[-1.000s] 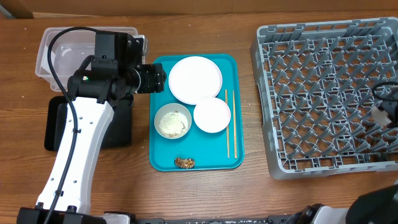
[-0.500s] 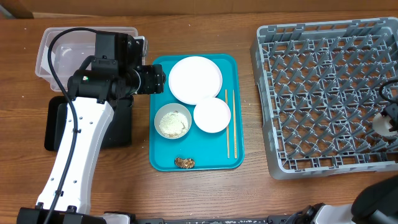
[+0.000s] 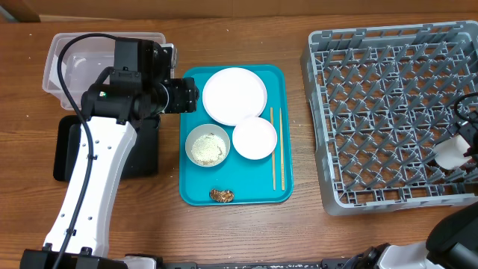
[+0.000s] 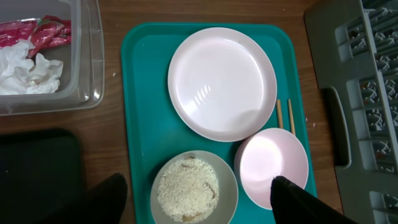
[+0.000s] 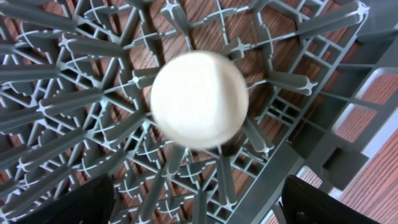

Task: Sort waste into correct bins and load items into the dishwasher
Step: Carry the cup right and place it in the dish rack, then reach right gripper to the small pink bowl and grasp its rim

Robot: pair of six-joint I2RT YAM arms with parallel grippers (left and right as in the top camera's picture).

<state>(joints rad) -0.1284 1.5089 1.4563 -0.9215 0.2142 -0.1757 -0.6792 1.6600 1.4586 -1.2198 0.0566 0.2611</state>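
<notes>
My left gripper [image 4: 196, 185] hangs open over the teal tray [image 3: 193, 187], its fingers well above and to one side of the bowl of rice-like grains [image 4: 189, 190]. On the same tray lie a plate [image 3: 234, 95], an empty bowl [image 3: 255, 138], chopsticks [image 3: 273, 149] and a brown food lump [image 3: 222, 196]. The red-and-white wrapper [image 4: 37, 31] and the tissue wad [image 4: 28, 68] sit in the clear tub [image 3: 63, 56]. My right gripper [image 5: 199, 202] is open above the grey dish rack [image 3: 388, 112]. The small cup [image 5: 199, 99] sits blurred on the pegs, free of both fingers.
The black tray [image 3: 146, 153] lies under my left arm, between the clear tub and the table's front. The rack's near rim [image 5: 292, 168] runs below my right gripper, with bare wood beyond it. The teal tray stands between the bins and the rack.
My right gripper has opened and let go of the small cup, which has shifted a little left onto the rack's pegs. The left arm has not moved.
</notes>
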